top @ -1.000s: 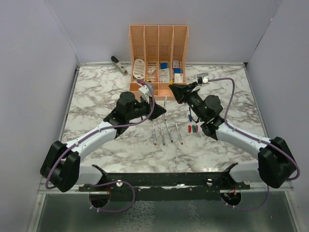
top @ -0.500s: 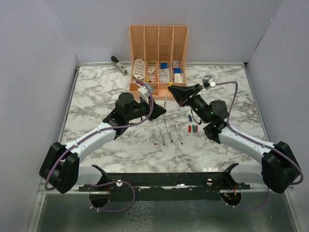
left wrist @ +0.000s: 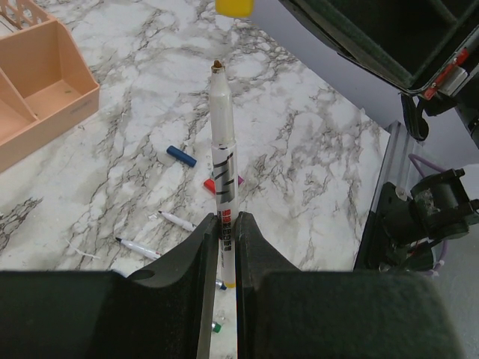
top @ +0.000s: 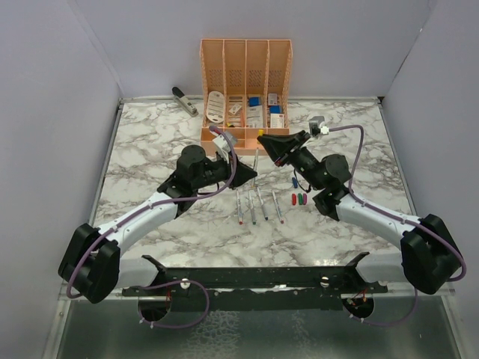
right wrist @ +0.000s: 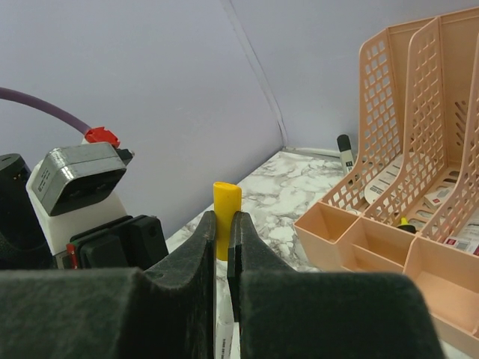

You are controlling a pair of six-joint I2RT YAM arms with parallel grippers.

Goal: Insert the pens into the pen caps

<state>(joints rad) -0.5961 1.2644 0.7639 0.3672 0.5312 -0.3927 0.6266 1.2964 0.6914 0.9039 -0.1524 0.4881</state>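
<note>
Left wrist view first: got the left pincer (left wrist: 227, 224) clamped tight on one pen (left wrist: 221, 142), gripped low on the barrel, tip end sticking out toward the yellow cap (left wrist: 234, 6) just past it, small gap between the two. Over on the right wrist cam, same yellow cap pinched between the closed fingers of the right pincer (right wrist: 222, 224), top end poking out above the fingertips. From the top cam, can see both pincers facing each other in the air in front of the orange organizer (top: 245, 82), above the marble tabletop (top: 150, 142). Down below, four more pens (top: 258, 203) lying side by side, red and green caps (top: 299, 199) just right of them, blue cap (top: 295, 182) a bit farther back. Also spotted a magenta cap (left wrist: 239, 179) right beside the green one. Grey stapler (top: 184, 99) parked off by the far left corner, well apart.
</note>
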